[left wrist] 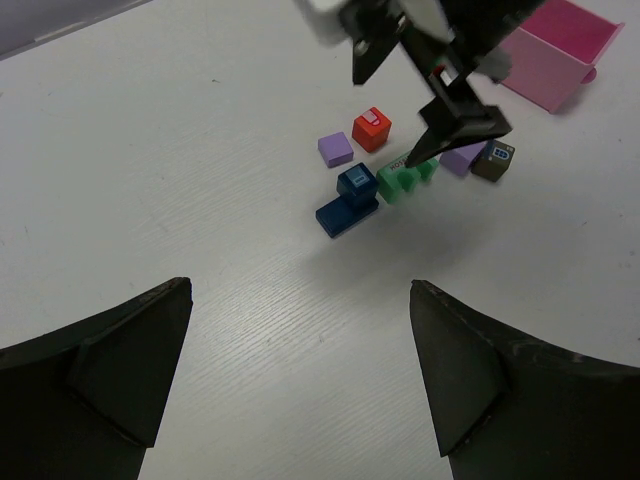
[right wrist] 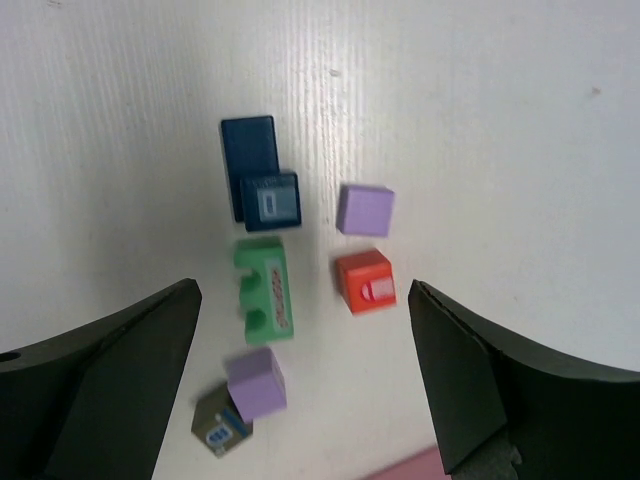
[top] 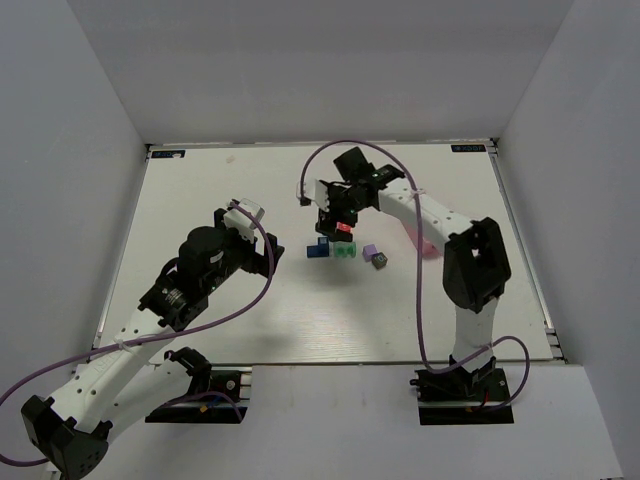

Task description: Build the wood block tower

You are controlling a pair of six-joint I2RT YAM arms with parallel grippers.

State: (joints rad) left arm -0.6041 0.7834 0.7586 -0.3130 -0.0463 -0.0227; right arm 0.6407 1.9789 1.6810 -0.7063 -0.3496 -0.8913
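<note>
The wood blocks lie loose in a cluster at mid-table. A small blue cube (right wrist: 270, 200) sits on a flat blue block (right wrist: 246, 150). Beside them are a green notched block (right wrist: 265, 290), a red-orange cube (right wrist: 365, 282), a purple cube (right wrist: 365, 210), a second purple cube (right wrist: 257, 382) and a dark grey cube (right wrist: 218, 430). My right gripper (right wrist: 303, 300) is open and empty, hovering above the cluster (top: 345, 250). My left gripper (left wrist: 300, 300) is open and empty, well short of the blocks (left wrist: 347, 200) on their left.
A pink tray (left wrist: 560, 50) stands just beyond the blocks on the right, partly under the right arm (top: 425, 215). White walls close in the table (top: 200, 300) on three sides.
</note>
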